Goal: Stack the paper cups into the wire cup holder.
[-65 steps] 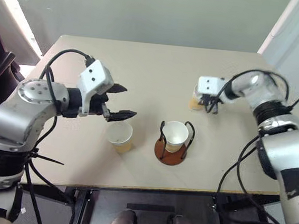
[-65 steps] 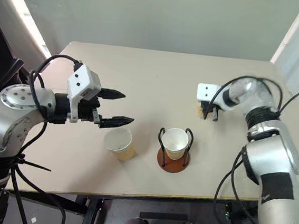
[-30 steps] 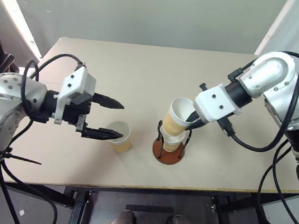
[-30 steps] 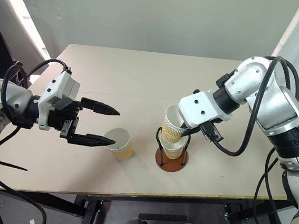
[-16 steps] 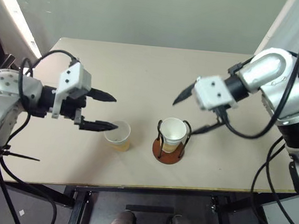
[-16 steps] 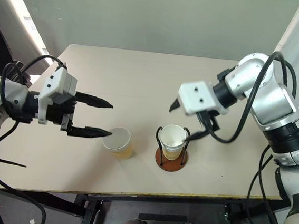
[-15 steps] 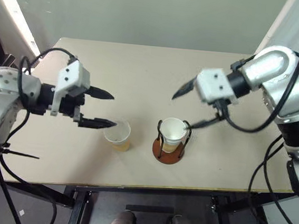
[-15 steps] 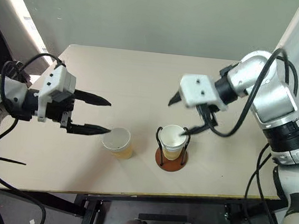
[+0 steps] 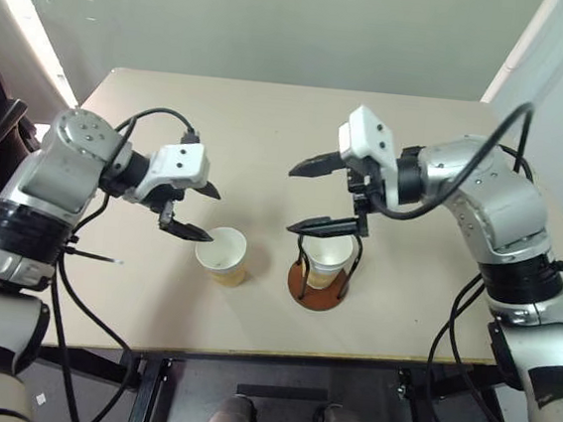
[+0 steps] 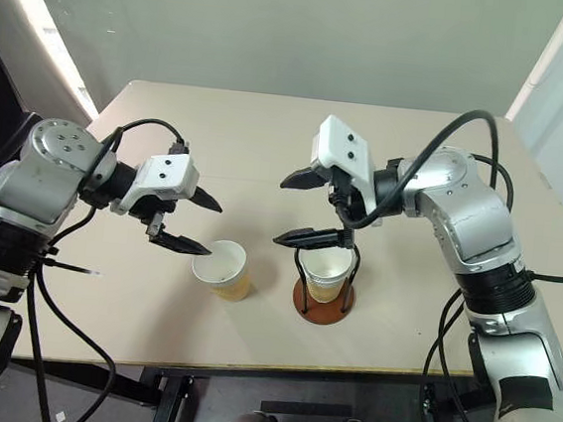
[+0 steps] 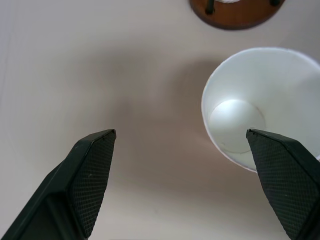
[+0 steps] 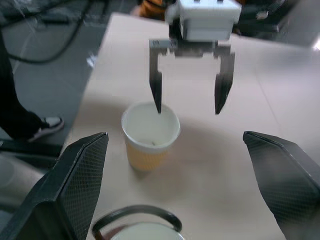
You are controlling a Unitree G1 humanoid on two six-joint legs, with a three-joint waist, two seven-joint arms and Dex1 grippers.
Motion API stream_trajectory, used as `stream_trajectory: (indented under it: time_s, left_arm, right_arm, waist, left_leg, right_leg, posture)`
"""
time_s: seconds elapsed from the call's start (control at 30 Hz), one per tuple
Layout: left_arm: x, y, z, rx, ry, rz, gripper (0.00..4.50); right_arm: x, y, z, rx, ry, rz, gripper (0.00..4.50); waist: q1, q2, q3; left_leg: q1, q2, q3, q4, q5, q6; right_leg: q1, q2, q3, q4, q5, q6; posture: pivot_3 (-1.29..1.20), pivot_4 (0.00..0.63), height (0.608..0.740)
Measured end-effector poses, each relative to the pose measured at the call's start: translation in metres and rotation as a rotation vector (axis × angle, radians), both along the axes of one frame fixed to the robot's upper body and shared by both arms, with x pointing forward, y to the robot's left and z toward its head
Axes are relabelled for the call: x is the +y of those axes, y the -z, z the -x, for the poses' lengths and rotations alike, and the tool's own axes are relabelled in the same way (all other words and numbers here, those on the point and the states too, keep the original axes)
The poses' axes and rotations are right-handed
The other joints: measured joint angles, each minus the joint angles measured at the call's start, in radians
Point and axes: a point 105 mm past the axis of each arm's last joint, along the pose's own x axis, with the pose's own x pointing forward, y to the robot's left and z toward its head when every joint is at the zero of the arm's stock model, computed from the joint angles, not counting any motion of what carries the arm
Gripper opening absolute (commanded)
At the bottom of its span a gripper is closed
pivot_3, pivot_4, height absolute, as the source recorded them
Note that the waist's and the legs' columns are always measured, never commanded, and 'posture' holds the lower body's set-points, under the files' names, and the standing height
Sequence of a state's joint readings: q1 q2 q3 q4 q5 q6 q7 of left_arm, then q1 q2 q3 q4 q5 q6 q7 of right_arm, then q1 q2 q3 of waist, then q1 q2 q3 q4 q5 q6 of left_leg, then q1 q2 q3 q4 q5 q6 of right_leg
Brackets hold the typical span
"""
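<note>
One loose paper cup (image 9: 223, 255) stands upright on the table, left of the wire cup holder (image 9: 319, 286). Nested paper cups (image 9: 328, 254) sit inside the holder's black loops. My left gripper (image 9: 211, 213) is open just left of the loose cup, its lower fingertip near the rim. In the left wrist view that cup (image 11: 260, 107) lies by one finger (image 11: 285, 180). My right gripper (image 9: 291, 200) is open and holds nothing, hovering above the holder and pointing left. The right wrist view shows the loose cup (image 12: 150, 132) below my left gripper (image 12: 189, 107).
The tan table (image 9: 270, 120) has bare room behind and to both sides of the cups. Its front edge (image 9: 278, 352) runs close below the holder. A person's leg and shoe (image 12: 22, 117) stand on the floor beyond the table's front edge.
My right gripper opened and left its cup nested in the holder, then swung left above it. My left gripper moved down and closer to the loose cup.
</note>
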State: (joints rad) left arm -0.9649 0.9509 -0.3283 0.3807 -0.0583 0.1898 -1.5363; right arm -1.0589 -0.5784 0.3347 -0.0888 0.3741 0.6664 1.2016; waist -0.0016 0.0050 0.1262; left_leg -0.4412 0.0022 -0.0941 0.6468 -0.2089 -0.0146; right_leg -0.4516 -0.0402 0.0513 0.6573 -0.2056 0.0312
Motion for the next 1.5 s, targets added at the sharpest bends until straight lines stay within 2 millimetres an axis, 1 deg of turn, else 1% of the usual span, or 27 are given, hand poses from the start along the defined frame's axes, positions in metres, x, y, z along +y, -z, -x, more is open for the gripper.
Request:
stream_trajectory:
  time_s: [0.1, 0.2, 0.27, 0.3, 0.47, 0.53, 0.57, 0.67, 0.8, 0.93, 1.0, 1.03, 1.13, 1.17, 1.23, 1.37, 1.47, 1.5]
  left_arm:
    - [-0.001, 0.006, -0.002, 0.017, 0.015, -0.015, 4.50]
    - [-0.004, 0.009, -0.001, 0.032, 0.034, -0.023, 3.89]
    - [-0.005, 0.009, 0.000, 0.035, 0.041, -0.021, 3.23]
    - [-0.005, 0.009, 0.001, 0.037, 0.043, -0.024, 2.80]
    - [-0.006, 0.014, 0.003, 0.050, 0.056, -0.039, 1.02]
    - [-0.009, 0.016, 0.005, 0.055, 0.072, -0.050, 0.23]
    - [-0.009, 0.016, 0.007, 0.059, 0.081, -0.052, 0.01]
    - [-0.008, 0.016, 0.013, 0.064, 0.092, -0.051, 0.01]
    - [-0.006, 0.014, 0.019, 0.079, 0.097, -0.044, 0.01]
    - [-0.007, 0.013, 0.021, 0.087, 0.109, -0.027, 0.01]
    - [-0.010, 0.010, 0.021, 0.088, 0.118, -0.004, 0.01]
    - [-0.014, 0.005, 0.021, 0.085, 0.128, 0.012, 0.01]
    - [-0.026, -0.024, 0.020, 0.029, 0.176, 0.070, 0.01]
    - [-0.031, -0.037, 0.021, 0.011, 0.196, 0.101, 0.01]
    - [-0.036, -0.053, 0.024, -0.008, 0.222, 0.147, 0.01]
    - [-0.053, -0.076, 0.030, -0.026, 0.307, 0.210, 0.01]
    - [-0.067, -0.102, 0.032, -0.083, 0.372, 0.237, 0.01]
    - [-0.075, -0.110, 0.031, -0.104, 0.402, 0.236, 0.01]
  right_arm:
    - [0.000, 0.004, -0.001, 0.000, 0.006, 0.018, 4.48]
    - [0.000, 0.008, -0.002, -0.007, 0.013, 0.037, 4.50]
    - [0.000, 0.008, -0.004, -0.017, 0.019, 0.042, 4.50]
    - [0.000, 0.008, -0.004, -0.022, 0.020, 0.043, 4.50]
    - [0.001, 0.008, -0.004, -0.033, 0.019, 0.043, 4.50]
    - [0.001, 0.008, -0.004, -0.035, 0.018, 0.044, 4.50]
    - [0.000, 0.008, -0.005, -0.037, 0.020, 0.044, 4.50]
    - [-0.002, 0.008, -0.006, -0.045, 0.033, 0.048, 4.50]
    - [-0.016, 0.007, -0.011, -0.050, 0.081, 0.047, 4.50]
    - [-0.025, 0.003, -0.014, -0.067, 0.112, 0.053, 4.50]
    - [-0.031, 0.002, -0.014, -0.071, 0.125, 0.057, 4.50]
    - [-0.037, 0.001, -0.014, -0.070, 0.131, 0.061, 4.50]
    - [-0.062, 0.001, -0.002, -0.048, 0.118, 0.105, 4.50]
    - [-0.075, 0.001, 0.005, -0.035, 0.113, 0.125, 4.50]
    - [-0.092, -0.002, 0.011, -0.021, 0.125, 0.131, 4.50]
    - [-0.132, -0.013, 0.022, -0.012, 0.239, 0.093, 4.50]
    - [-0.151, -0.016, 0.028, -0.005, 0.303, 0.085, 4.50]
    - [-0.157, -0.015, 0.031, 0.000, 0.326, 0.092, 4.50]
  waist:
    - [0.000, 0.000, 0.000]
    - [0.000, 0.000, 0.000]
    - [0.000, 0.000, 0.000]
    - [0.000, 0.000, 0.000]
    - [-0.001, 0.000, 0.000]
    - [-0.001, 0.000, 0.000]
    - [-0.001, 0.000, 0.000]
    - [-0.001, 0.000, 0.000]
    - [0.001, 0.000, 0.000]
    - [0.000, 0.000, 0.000]
    - [0.001, 0.000, 0.000]
    - [0.003, 0.000, 0.000]
    - [0.012, 0.000, 0.000]
    - [0.014, 0.000, 0.000]
    - [0.013, 0.000, 0.000]
    - [0.015, 0.000, 0.000]
    - [0.014, 0.000, 0.000]
    - [0.015, 0.000, 0.000]
  left_leg:
    - [0.000, 0.000, 0.000, 0.000, 0.000, 0.000]
    - [-0.002, 0.000, 0.000, 0.000, 0.000, 0.000]
    - [-0.002, 0.000, 0.000, 0.000, 0.000, 0.000]
    - [-0.002, 0.000, 0.000, 0.000, 0.000, 0.000]
    - [-0.003, 0.000, 0.000, 0.000, 0.000, 0.001]
    - [-0.003, 0.000, 0.000, 0.001, 0.000, 0.001]
    - [-0.004, 0.000, 0.000, 0.001, 0.000, 0.001]
    - [-0.004, 0.000, 0.000, 0.001, 0.000, 0.001]
    - [-0.004, 0.000, 0.000, 0.001, 0.000, 0.001]
    - [-0.004, 0.000, 0.000, 0.001, 0.000, 0.001]
    - [-0.005, 0.000, 0.000, 0.001, 0.000, 0.002]
    - [-0.006, 0.000, 0.000, 0.002, 0.000, 0.002]
    - [-0.012, 0.000, 0.000, 0.004, 0.001, 0.004]
    - [-0.013, -0.001, 0.000, 0.005, 0.001, 0.004]
    - [-0.013, -0.001, 0.000, 0.007, 0.001, 0.004]
    - [-0.014, -0.001, 0.001, 0.010, 0.001, 0.004]
    - [-0.013, -0.001, 0.001, 0.011, -0.001, 0.006]
    - [-0.013, -0.001, 0.001, 0.012, -0.001, 0.007]
  right_leg:
    - [0.000, 0.000, 0.000, -0.001, 0.000, 0.000]
    - [-0.001, 0.000, 0.000, -0.002, 0.001, 0.002]
    - [0.000, 0.000, 0.000, -0.003, 0.002, 0.003]
    - [0.000, 0.000, 0.000, -0.003, 0.002, 0.004]
    - [0.000, 0.000, 0.000, -0.005, 0.003, 0.004]
    - [0.000, 0.000, 0.000, -0.006, 0.003, 0.005]
    - [0.000, 0.000, 0.000, -0.007, 0.003, 0.005]
    - [0.000, 0.000, 0.000, -0.007, 0.006, 0.010]
    - [0.000, 0.000, 0.000, -0.008, 0.006, 0.011]
    - [0.000, 0.000, 0.000, -0.008, 0.006, 0.010]
    - [0.000, 0.000, 0.000, -0.008, 0.006, 0.010]
    - [0.000, 0.000, -0.001, -0.008, 0.006, 0.010]
    - [-0.001, 0.000, -0.001, -0.011, 0.008, 0.013]
    - [-0.001, 0.000, -0.001, -0.012, 0.008, 0.014]
    - [0.000, -0.001, 0.000, -0.013, 0.009, 0.015]
    - [0.001, -0.001, 0.000, -0.013, 0.009, 0.019]
    - [0.002, -0.001, 0.001, -0.013, 0.009, 0.020]
    - [0.002, -0.001, 0.001, -0.013, 0.009, 0.020]
  posture:
    - [0.00, 0.150, 0.740]
    - [0.00, 0.150, 0.740]
    - [0.00, 0.150, 0.740]
    - [0.00, 0.150, 0.740]
    - [0.00, 0.150, 0.740]
    - [0.00, 0.150, 0.740]
    - [0.00, 0.150, 0.740]
    - [0.00, 0.150, 0.740]
    - [0.00, 0.150, 0.740]
    - [0.00, 0.150, 0.740]
    - [0.00, 0.150, 0.740]
    - [0.00, 0.150, 0.740]
    - [0.00, 0.150, 0.740]
    - [0.00, 0.150, 0.740]
    - [0.00, 0.150, 0.740]
    - [0.00, 0.150, 0.740]
    - [0.00, 0.150, 0.740]
    - [0.00, 0.150, 0.740]
